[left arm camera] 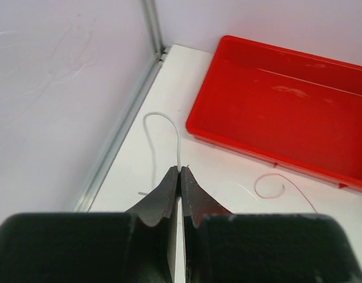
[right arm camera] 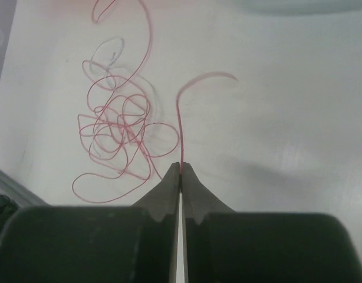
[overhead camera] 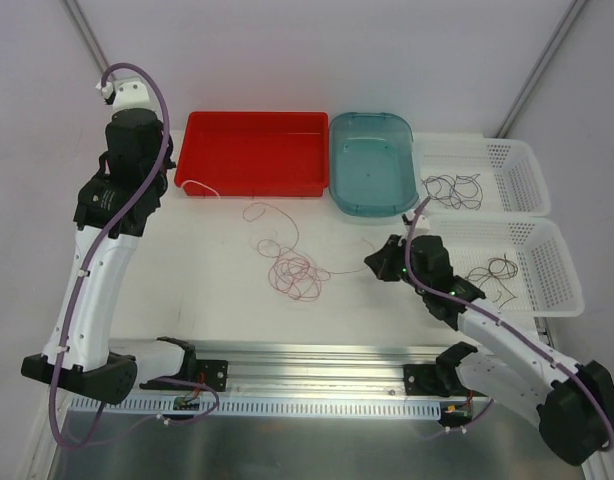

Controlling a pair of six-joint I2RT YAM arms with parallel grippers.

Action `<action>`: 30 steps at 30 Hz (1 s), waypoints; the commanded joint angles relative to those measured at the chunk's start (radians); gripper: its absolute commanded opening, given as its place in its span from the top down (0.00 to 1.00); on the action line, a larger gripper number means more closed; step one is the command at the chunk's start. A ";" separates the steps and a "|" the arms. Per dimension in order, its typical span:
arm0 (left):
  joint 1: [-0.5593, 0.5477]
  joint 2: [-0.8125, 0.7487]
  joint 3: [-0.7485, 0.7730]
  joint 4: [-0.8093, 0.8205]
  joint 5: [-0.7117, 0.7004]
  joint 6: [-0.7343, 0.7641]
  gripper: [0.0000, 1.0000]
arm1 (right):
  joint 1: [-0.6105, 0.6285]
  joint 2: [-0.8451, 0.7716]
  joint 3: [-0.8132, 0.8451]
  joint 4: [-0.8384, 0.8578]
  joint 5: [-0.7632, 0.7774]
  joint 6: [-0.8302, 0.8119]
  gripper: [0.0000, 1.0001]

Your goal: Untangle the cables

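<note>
1. Weighing the risk nearest the arms first: the dark red cable [overhead camera: 295,272] lies on the table [overhead camera: 217,300] in a loose knot of small loops, well in front of the red tray [overhead camera: 252,155]. The right gripper [right arm camera: 181,166] pinches one free end of it. A fast or long pull could cinch those loops tighter instead of freeing them, or drag the whole knot along.
2. A strand this thin could also slip out of the pinch, since only the fingertips hold it.
3. Farther off, by the red tray's near left corner, the white cable [left arm camera: 169,127] arches up from the left gripper [left arm camera: 180,171]. I cannot tell whether the white strand runs into the knot. If it does, both arms pulling apart at once could lock the tangle.
4. Right gripper jaws: fully closed, tips meeting on the dark red cable, in front of the red tray and right of the knot.
5. Left gripper jaws: fully closed, tips clamping the white cable just left of the red tray's left end.
6. Farthest away, right of the red tray and past a blue tub [overhead camera: 372,165], black cables [overhead camera: 455,188] lie in two white baskets [overhead camera: 522,160], well apart from both grippers.
</note>
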 commanded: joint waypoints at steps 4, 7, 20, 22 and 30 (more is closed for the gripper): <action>0.057 -0.003 0.000 -0.002 -0.012 0.005 1.00 | -0.146 -0.162 0.013 -0.326 0.018 -0.095 0.99; 0.057 0.003 0.004 -0.006 -0.039 0.022 1.00 | -0.163 -0.162 0.026 -0.374 0.024 -0.102 0.99; 0.057 0.073 0.133 -0.003 0.211 0.002 1.00 | -0.076 -0.052 0.136 -0.455 -0.065 -0.134 0.76; 0.057 0.107 0.207 -0.006 0.228 0.005 1.00 | -0.058 -0.047 0.151 -0.477 -0.048 -0.140 0.65; 0.057 0.282 0.535 -0.005 0.379 0.005 1.00 | 0.008 -0.058 0.201 -0.547 -0.024 -0.165 0.12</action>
